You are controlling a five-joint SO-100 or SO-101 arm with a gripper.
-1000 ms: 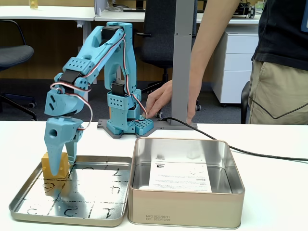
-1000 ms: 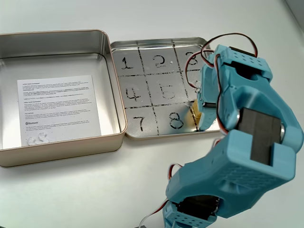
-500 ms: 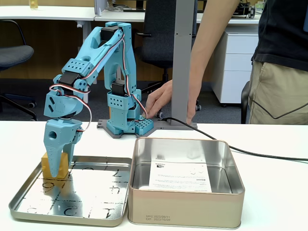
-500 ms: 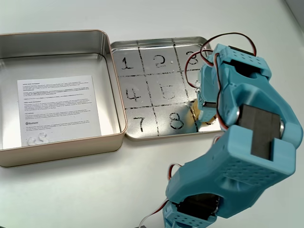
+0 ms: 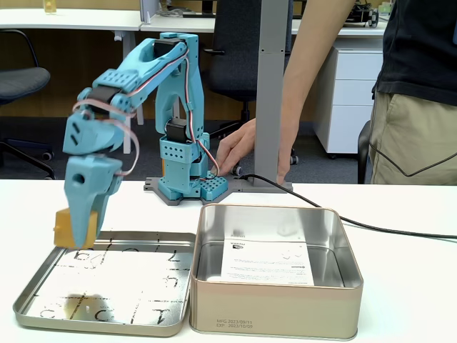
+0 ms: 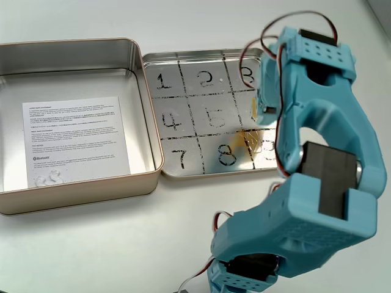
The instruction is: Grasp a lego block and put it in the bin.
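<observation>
Lego block [image 5: 65,227], a small yellow-orange cube, is clamped in the tool [image 5: 78,239] and held above the flat lid-tray [image 5: 43,275] with painted numbers. The white surface [image 5: 407,271] also carries the bin [image 5: 275,311], a deep silver tin with rounded corners. Office chairs and a person's hand [image 5: 235,146] are seen behind.

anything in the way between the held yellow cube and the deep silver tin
Only the tin's own near wall. The blue gripper holds the small yellow-orange cube lifted clear of the shallow numbered tray. The deep silver tin stands open right beside the tray, so the cube must stay above its rim.
</observation>
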